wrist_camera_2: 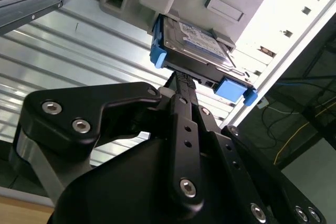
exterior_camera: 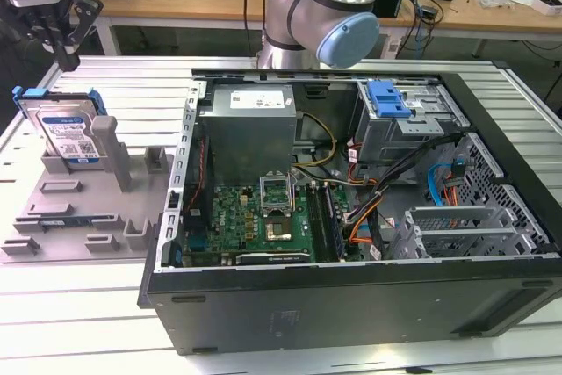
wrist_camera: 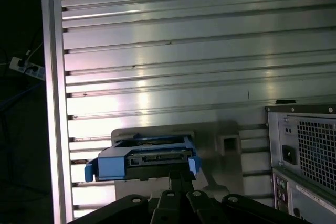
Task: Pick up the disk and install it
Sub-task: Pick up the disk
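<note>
The disk is a silver drive with a blue-and-white label and blue rails. It stands on edge, leaning in a grey holder block at the exterior view's left. My gripper hangs just above the disk's upper edge, with a small gap between them in the exterior view. In both wrist views the gripper is off the middle of the disk's near edge, between the blue rail ends. Whether it touches the disk is unclear.
An open computer case lies on the slatted metal table beside the holder. Inside are a grey power supply, the green board and a metal drive cage with a blue latch. The arm's base stands behind the case.
</note>
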Robot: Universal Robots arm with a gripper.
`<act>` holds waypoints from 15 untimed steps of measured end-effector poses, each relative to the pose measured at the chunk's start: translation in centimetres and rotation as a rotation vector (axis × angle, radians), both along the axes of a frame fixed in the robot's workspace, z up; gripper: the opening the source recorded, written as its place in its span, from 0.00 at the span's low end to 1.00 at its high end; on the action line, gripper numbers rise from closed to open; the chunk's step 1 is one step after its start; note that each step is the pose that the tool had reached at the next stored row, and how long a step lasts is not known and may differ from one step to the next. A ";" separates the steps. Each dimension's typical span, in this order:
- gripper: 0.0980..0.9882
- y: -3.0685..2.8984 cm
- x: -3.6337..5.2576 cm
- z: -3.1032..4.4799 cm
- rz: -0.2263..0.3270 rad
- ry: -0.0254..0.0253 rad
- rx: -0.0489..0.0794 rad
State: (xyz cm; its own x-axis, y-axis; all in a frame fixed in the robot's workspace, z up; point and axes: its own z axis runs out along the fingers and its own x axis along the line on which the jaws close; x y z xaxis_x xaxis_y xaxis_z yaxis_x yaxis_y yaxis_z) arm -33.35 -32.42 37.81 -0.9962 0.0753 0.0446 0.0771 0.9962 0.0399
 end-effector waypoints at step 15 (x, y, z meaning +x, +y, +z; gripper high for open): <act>0.01 0.00 0.00 -0.02 0.322 0.0004 0.000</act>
State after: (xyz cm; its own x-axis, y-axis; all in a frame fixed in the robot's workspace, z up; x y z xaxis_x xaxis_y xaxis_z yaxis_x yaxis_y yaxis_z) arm -33.35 -32.43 37.79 -0.9688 -0.2437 0.0450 -0.2420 0.9695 0.0400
